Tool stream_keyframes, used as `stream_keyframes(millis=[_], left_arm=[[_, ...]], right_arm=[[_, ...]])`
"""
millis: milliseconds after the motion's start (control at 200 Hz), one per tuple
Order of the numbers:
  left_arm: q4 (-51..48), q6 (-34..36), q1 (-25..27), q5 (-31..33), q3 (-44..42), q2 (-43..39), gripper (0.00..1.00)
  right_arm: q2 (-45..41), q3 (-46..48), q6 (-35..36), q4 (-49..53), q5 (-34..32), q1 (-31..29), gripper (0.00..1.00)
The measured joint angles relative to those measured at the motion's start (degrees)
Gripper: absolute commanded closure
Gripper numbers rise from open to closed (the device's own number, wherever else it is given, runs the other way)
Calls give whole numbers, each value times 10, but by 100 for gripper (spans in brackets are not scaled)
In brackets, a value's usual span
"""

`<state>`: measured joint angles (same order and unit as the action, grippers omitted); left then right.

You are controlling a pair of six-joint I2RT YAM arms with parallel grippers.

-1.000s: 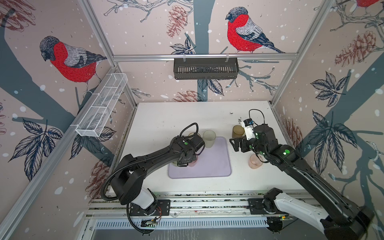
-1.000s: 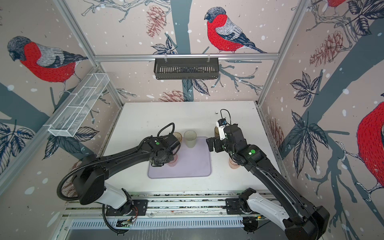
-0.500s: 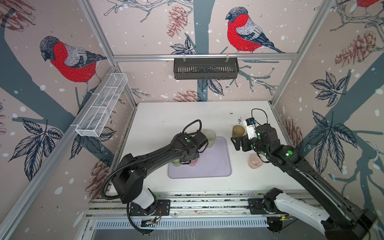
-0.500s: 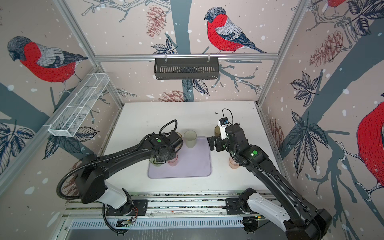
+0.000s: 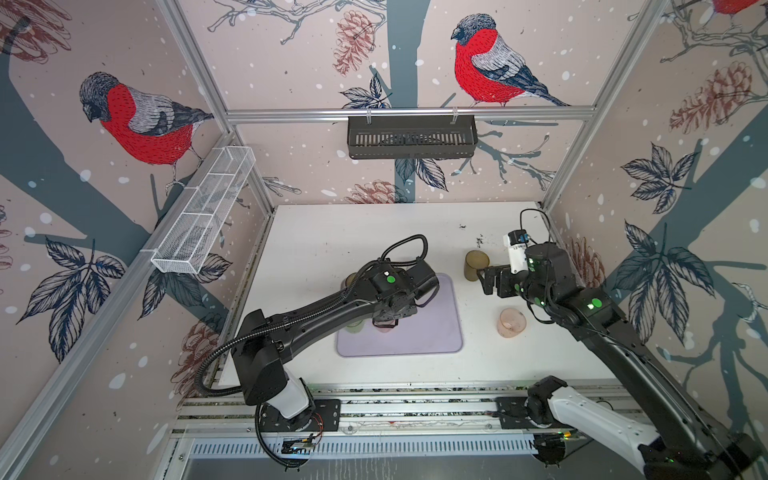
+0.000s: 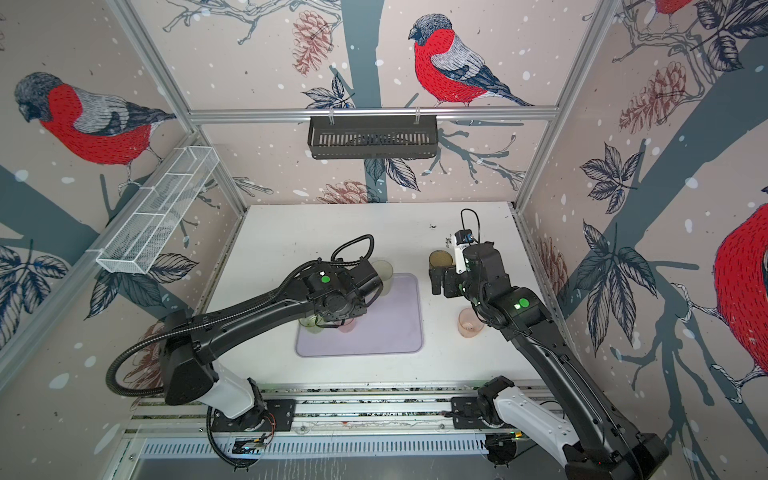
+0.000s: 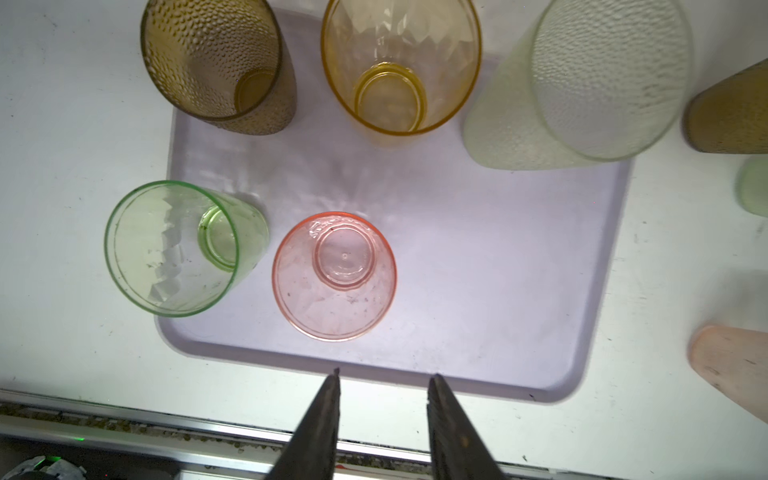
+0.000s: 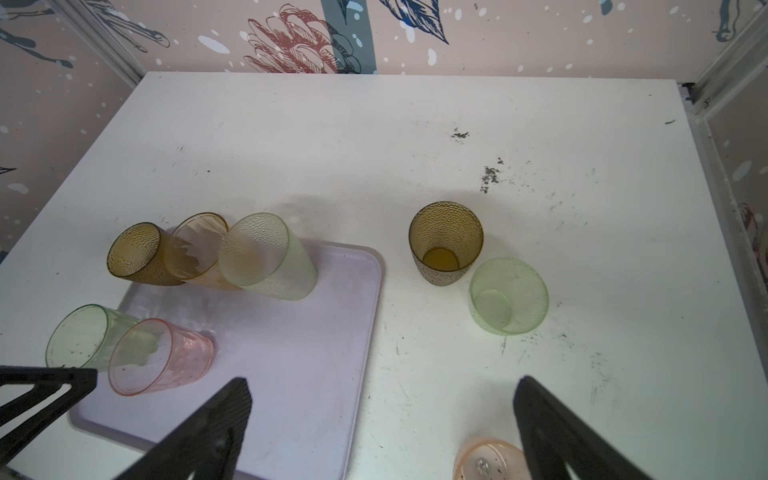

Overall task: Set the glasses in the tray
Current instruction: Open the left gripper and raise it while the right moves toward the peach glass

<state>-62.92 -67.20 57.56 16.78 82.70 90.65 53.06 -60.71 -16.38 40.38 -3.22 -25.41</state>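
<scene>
Five glasses (image 7: 399,66) are stood upright on the tray (image 7: 498,291), three along the back and two at the left in front of them, so the front right is left free; a pink glass (image 7: 334,276) is set beside a green glass (image 7: 178,249). The left gripper (image 7: 384,376) is held above the rim, fingers parted, empty. Three glasses are left on the table (image 8: 415,124); a brown glass (image 8: 445,243) is faced by the right gripper (image 8: 384,380), spread wide and empty, apparently for it.

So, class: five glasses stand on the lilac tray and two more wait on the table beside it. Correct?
Three wait beside it, not two: the right wrist view shows a brown glass, a short pale green glass and a pink glass on the table, off the tray. Five on the tray is right.
</scene>
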Motion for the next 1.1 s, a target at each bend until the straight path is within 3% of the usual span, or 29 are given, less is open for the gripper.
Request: stream_keyframes(millis=[175, 485, 816, 916, 1006, 1101], left_arm=[[9, 19, 2, -7, 22, 0, 54], [54, 126, 2, -48, 30, -30, 45], [170, 226, 2, -112, -111, -166, 21], [191, 243, -2, -126, -124, -178, 17], [201, 257, -5, -137, -123, -179, 3], [205, 269, -13, -148, -110, -174, 1]], right_arm=[[-2, -19, -16, 48, 1, 45, 1], [-2, -20, -62, 129, -2, 77, 0], [-5, 8, -128, 187, -27, 80, 0], [-6, 26, -146, 189, -27, 82, 0], [-8, 51, -152, 183, -23, 87, 1], [-8, 74, -155, 178, -10, 104, 1]])
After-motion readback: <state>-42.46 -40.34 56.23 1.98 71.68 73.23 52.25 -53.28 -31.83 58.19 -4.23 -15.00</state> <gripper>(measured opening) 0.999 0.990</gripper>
